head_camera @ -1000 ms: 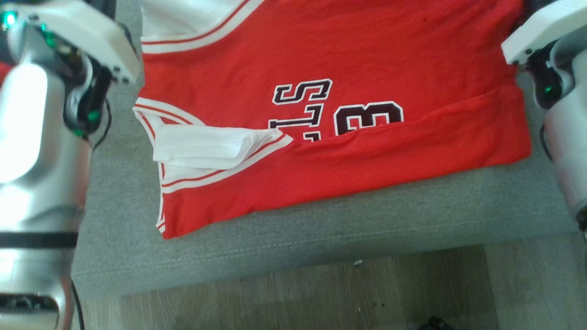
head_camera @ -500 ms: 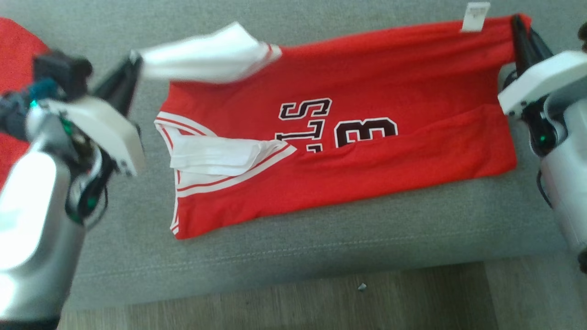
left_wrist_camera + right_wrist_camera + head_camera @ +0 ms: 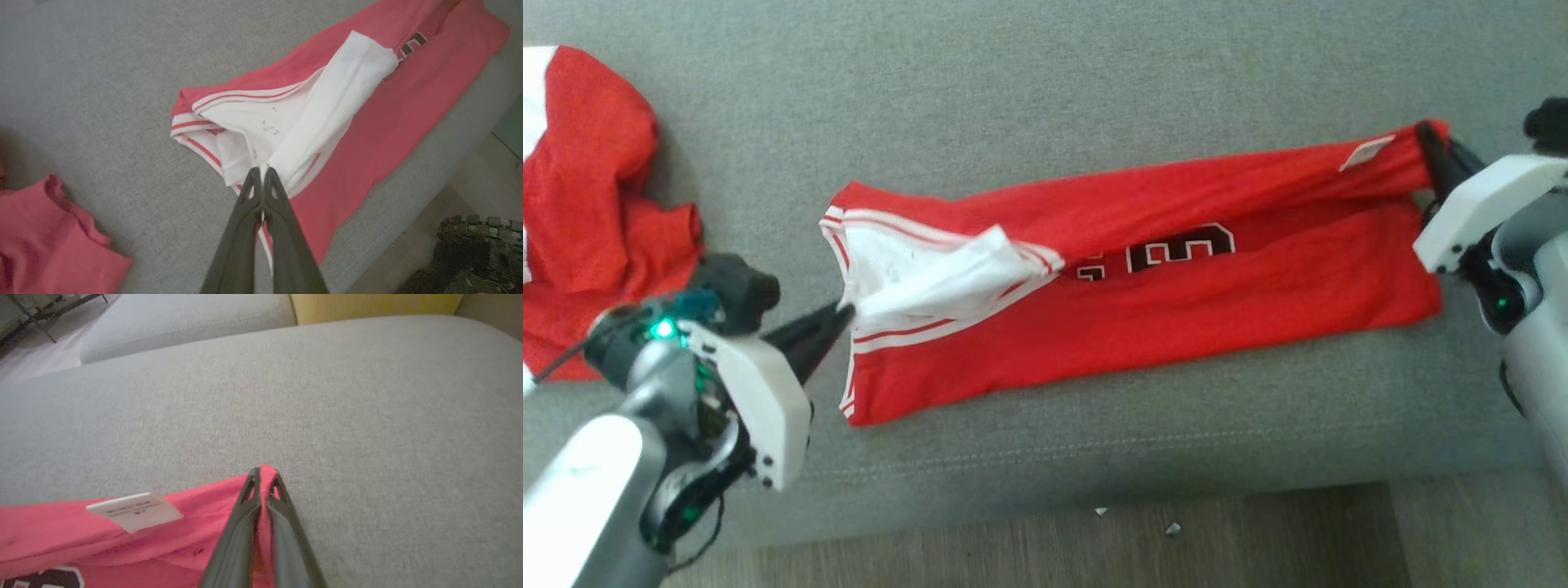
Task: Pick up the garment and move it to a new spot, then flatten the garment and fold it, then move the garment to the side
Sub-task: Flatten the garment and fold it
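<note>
One wide grey sofa cushion (image 3: 1045,98) spreads beneath the red jersey (image 3: 1176,327), which lies lengthwise along the cushion's front part, with wooden floor (image 3: 1094,539) just past that edge. The jersey's far long side is folded over towards its near side, half covering the dark numerals on its chest. A second, crumpled red garment (image 3: 588,204) sits well apart from the jersey, beyond its white-trimmed armhole end. At that same end the left gripper (image 3: 837,318) is clamped tight on a flap of the jersey's white lining, fingers pressed together. At the jersey's opposite end the right gripper (image 3: 1425,135) pinches the far hem corner, red cloth showing between its closed fingers. A small white tag (image 3: 1364,153) hangs from the jersey just beside that corner.
</note>
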